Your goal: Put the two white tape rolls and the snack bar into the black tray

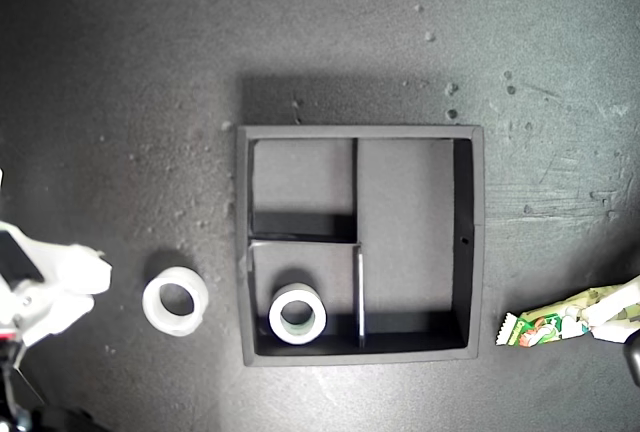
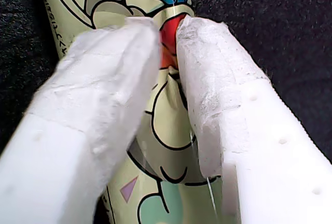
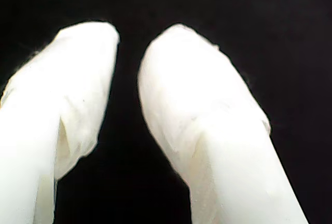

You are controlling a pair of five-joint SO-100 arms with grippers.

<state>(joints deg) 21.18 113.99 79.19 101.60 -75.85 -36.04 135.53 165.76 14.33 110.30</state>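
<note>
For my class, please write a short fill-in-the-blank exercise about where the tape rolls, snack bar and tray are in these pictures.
1. One tape roll lies in a small compartment of the black ____.
2. The other tape roll lies on the mat on the exterior view's ____ side of the tray.
3. The first gripper has its fingers on either side of the ____.
4. The second gripper holds ____.

Missing words: tray; left; snack bar; nothing

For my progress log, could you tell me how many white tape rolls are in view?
2. One tape roll lies in the black tray, in the small compartment nearest the exterior view's bottom; the other tape roll sits on the mat beside the tray, toward the exterior view's left.
</note>
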